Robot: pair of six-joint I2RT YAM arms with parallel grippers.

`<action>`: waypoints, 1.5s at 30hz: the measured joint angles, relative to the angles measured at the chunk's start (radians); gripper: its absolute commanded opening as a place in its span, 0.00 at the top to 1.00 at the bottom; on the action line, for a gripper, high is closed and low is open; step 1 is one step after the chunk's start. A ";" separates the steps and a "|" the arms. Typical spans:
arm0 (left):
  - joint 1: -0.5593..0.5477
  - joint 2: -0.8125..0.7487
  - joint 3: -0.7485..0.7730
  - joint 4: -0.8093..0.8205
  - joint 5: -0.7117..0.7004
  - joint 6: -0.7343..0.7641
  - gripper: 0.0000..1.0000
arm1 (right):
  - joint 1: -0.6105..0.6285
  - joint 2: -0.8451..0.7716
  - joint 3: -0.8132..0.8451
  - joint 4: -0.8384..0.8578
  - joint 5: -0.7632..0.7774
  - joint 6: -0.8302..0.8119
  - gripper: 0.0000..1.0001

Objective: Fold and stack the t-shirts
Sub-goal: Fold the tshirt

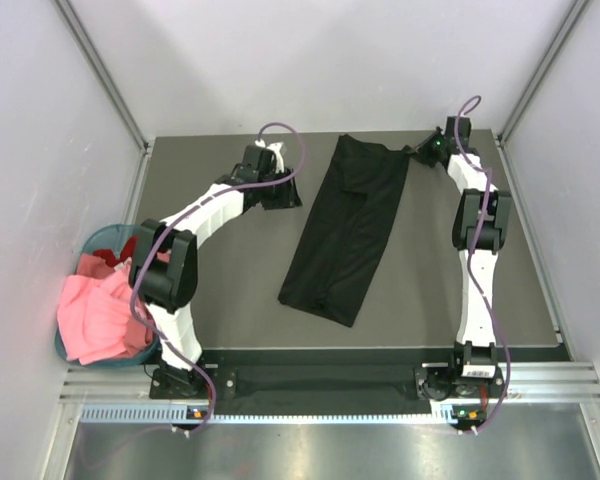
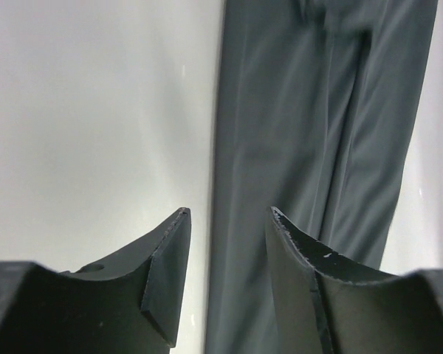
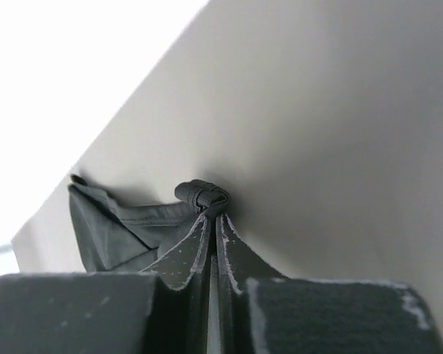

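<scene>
Cloth at a far corner of the black t-shirt (image 1: 345,230) sits pinched in the closed right claw (image 3: 213,218); the left claw (image 2: 229,215) hangs parted, empty, beside the shirt.

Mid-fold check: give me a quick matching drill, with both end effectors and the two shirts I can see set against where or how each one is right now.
Things
1. left end effector
2. right end effector
3. black t-shirt
4. pink t-shirt

States
A. heaped in the teal basket
B. open, holding nothing
C. shut on a bunched bit of black fabric
D. laid out long on the table

Pairs: 1-B, 2-C, 3-D, 4-A
</scene>
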 measured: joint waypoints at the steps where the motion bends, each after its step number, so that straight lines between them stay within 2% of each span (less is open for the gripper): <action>1: 0.000 -0.016 -0.015 -0.015 0.004 -0.001 0.48 | -0.001 0.012 0.021 0.008 0.008 0.009 0.86; 3: 0.000 -0.040 -0.031 -0.057 0.020 -0.001 0.48 | -0.003 0.032 0.055 0.023 0.016 0.028 0.60; 5: 0.000 -0.052 -0.037 -0.094 0.038 0.000 0.47 | -0.007 0.042 0.082 0.025 0.022 0.031 0.53; 11: 0.000 -0.108 -0.111 -0.173 0.109 0.001 0.47 | -0.022 0.012 0.077 -0.040 0.021 -0.008 0.39; 14: 0.000 -0.132 -0.154 -0.200 0.139 0.002 0.48 | -0.035 -0.096 -0.029 -0.152 0.043 -0.060 0.36; 17: 0.000 -0.138 -0.176 -0.231 0.177 0.008 0.49 | -0.050 -0.274 -0.217 -0.236 0.074 -0.131 0.34; 23: 0.000 -0.143 -0.227 -0.294 0.238 0.016 0.49 | -0.045 -0.733 -0.701 -0.256 0.056 -0.224 0.32; 27: 0.000 -0.167 -0.289 -0.311 0.256 0.016 0.49 | 0.048 -0.945 -0.969 -0.242 0.009 -0.270 0.34; 33: 0.000 -0.177 -0.352 -0.312 0.276 0.016 0.53 | 0.271 -1.184 -1.336 -0.235 -0.116 -0.293 0.36; 39: 0.002 -0.211 -0.414 -0.314 0.272 0.008 0.54 | 0.383 -1.475 -1.675 -0.148 -0.184 -0.182 0.37; 45: 0.007 -0.251 -0.456 -0.292 0.276 -0.023 0.53 | 0.552 -1.545 -1.913 0.075 -0.189 0.058 0.39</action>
